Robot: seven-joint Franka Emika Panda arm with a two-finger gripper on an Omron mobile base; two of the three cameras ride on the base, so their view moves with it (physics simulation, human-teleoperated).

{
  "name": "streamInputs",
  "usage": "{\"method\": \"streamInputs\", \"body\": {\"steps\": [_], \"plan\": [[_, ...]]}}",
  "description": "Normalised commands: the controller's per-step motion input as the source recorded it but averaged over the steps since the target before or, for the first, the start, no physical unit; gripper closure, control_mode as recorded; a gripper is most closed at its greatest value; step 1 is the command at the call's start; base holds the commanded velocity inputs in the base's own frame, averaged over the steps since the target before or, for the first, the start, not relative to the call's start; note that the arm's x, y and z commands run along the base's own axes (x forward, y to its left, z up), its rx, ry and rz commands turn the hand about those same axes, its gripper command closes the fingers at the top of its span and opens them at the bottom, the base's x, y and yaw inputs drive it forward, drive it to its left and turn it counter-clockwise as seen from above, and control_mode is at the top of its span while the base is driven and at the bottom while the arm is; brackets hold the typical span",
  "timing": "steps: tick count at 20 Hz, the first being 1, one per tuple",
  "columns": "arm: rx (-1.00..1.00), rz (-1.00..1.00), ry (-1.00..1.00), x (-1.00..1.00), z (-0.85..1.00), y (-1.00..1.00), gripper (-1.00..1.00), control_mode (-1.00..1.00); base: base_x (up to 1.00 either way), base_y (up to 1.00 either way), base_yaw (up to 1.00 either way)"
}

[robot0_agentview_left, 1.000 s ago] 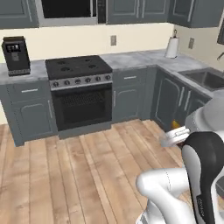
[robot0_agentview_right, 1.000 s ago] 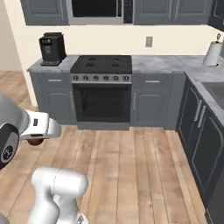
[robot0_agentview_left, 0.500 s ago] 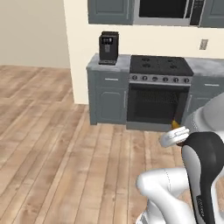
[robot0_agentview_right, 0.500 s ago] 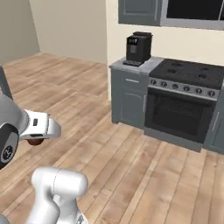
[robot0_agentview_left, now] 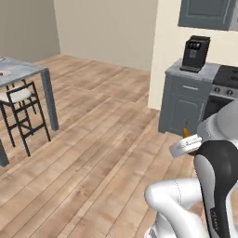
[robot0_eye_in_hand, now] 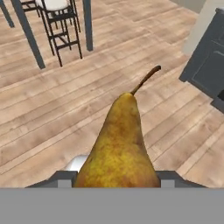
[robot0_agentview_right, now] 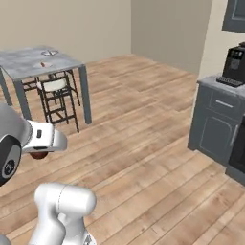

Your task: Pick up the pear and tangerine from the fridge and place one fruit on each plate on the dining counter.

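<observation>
Table to your left, cabinet to your right.
You have the pear (robot0_eye_in_hand: pixel 120 148) held over bare floor (robot0_agentview_left: pixel 93 153); a stool (robot0_agentview_right: pixel 55 98) stands under the dining counter (robot0_agentview_right: pixel 28 62), plates (robot0_agentview_right: pixel 49 53) on top; coffee machine (robot0_agentview_left: pixel 195 53) on the cabinet (robot0_agentview_left: pixel 183 100).

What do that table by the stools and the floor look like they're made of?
The dining counter looks like polished grey-white marble, judging by the faint veining, on grey legs, perhaps painted metal. The floor seems to be light wood planks: visible grain and seams, matte finish. Everything is rendered, so this is appearance only.

Bare wood floor (robot0_agentview_right: pixel 143 143) lies open all the way to the dining counter (robot0_agentview_right: pixel 43 61). A dark-framed stool (robot0_agentview_right: pixel 56 98) stands under the counter's near edge, between its legs, blocking low passage there.
</observation>
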Motion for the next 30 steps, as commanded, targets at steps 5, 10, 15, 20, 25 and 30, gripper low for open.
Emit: {"method": "streamInputs", "body": {"steps": [5, 10, 15, 20, 25, 30], "plan": [[0.0, 0.0, 0.0, 0.0, 0.0, 0.0, 1.0, 1.0, 0.63, 0.07, 0.56], [0.0, 0.0, 0.0, 0.0, 0.0, 0.0, 1.0, 1.0, 0.97, -0.1, 0.42], [0.0, 0.0, 0.0, 0.0, 0.0, 0.0, 1.0, 1.0, 1.0, -0.38, 0.37], [0.0, 0.0, 0.0, 0.0, 0.0, 0.0, 1.0, 1.0, 1.0, -0.56, 0.34], [0.0, 0.0, 0.0, 0.0, 0.0, 0.0, 1.0, 1.0, 1.0, -0.67, 0.31], [0.0, 0.0, 0.0, 0.0, 0.0, 0.0, 1.0, 1.0, 0.98, -0.74, 0.31]]}}
